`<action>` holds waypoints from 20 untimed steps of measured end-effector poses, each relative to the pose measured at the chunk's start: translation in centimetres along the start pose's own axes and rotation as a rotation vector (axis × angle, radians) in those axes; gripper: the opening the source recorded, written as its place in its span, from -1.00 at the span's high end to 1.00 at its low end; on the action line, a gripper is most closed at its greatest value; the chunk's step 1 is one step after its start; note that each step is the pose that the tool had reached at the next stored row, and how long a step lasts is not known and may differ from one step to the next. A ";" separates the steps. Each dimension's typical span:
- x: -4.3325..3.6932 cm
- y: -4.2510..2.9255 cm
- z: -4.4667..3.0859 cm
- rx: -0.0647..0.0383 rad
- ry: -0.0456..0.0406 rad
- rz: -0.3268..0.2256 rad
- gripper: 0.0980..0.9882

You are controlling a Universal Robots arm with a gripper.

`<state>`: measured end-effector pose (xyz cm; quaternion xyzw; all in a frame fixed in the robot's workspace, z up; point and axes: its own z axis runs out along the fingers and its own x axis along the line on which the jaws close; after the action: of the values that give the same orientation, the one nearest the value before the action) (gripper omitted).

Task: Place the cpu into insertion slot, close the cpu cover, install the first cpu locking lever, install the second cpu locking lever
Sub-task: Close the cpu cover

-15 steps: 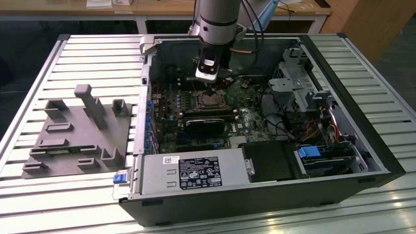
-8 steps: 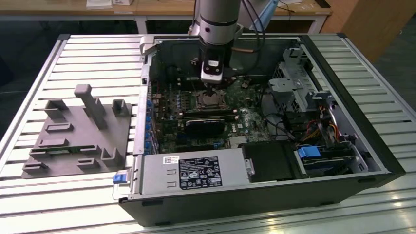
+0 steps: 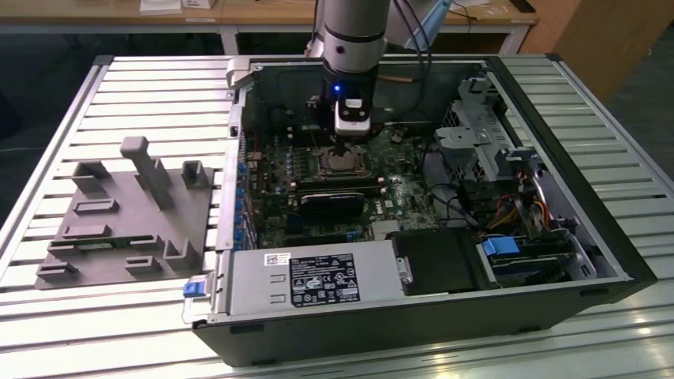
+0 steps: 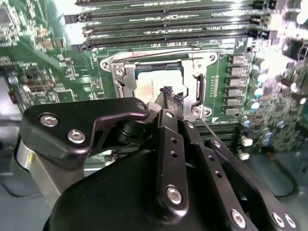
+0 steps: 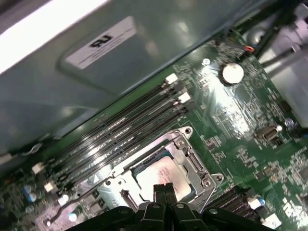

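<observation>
Already cpu (image 5: 166,174) seated in insertion slot (image 5: 142,161) — gripper (image 5: 163,189) pinched together, empty, just above.

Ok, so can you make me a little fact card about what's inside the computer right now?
place: open computer case on a slatted table
gripper: fingertips pressed together, just over the chip
chip: lies flat in the middle of the green board, silvery top showing
cover: metal frame lies down around the chip
levers: can't tell if locked
nearby: long black memory slots beside the chip
</observation>
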<state>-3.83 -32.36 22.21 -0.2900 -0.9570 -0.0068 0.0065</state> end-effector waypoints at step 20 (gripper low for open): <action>0.00 0.00 0.01 -0.012 -0.0264 -0.303 0.99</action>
<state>-3.83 -32.36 22.20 -0.1421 -0.9898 -0.0095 -0.0089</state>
